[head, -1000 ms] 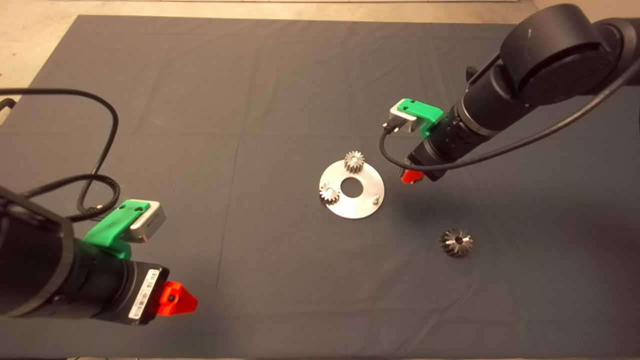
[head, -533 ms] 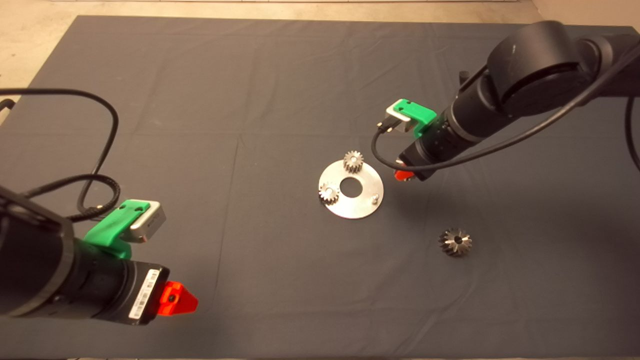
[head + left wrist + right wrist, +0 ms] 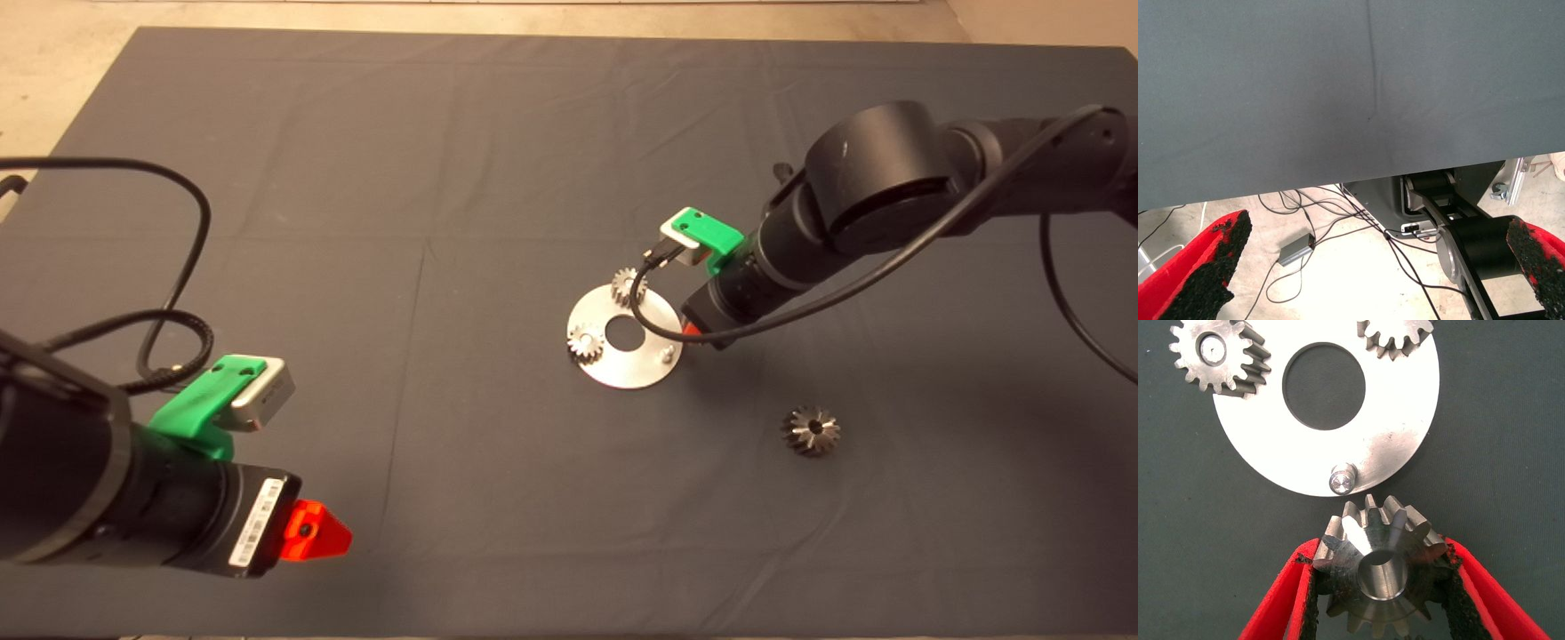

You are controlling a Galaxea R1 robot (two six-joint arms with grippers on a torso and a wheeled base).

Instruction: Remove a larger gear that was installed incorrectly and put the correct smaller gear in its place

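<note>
The smaller gear [image 3: 1381, 572], dark steel with a centre bore, sits between the fingers of my right gripper [image 3: 1381, 550], which is shut on it. It hangs just beside the bare pin [image 3: 1340, 480] on the round silver plate [image 3: 1398, 420]. In the head view the right gripper [image 3: 692, 331] is at the plate's [image 3: 645, 369] right edge, next to the pin [image 3: 666, 354], and hides the gear. The larger gear [image 3: 811, 431], flared and shiny, lies on the mat to the lower right of the plate. My left gripper [image 3: 311, 531] is parked at the lower left, open and empty.
Two bright small gears [image 3: 628, 286] [image 3: 586, 343] sit on the plate's other pins, around its centre hole [image 3: 625, 332]. The right arm's cable [image 3: 653, 329] loops over the plate. The left wrist view shows the mat's edge [image 3: 1338, 180] and floor cables beyond it.
My right arm has moved left and down with the smaller gear, from beside the plate's upper right to its right edge by the bare pin. The left arm has not moved.
</note>
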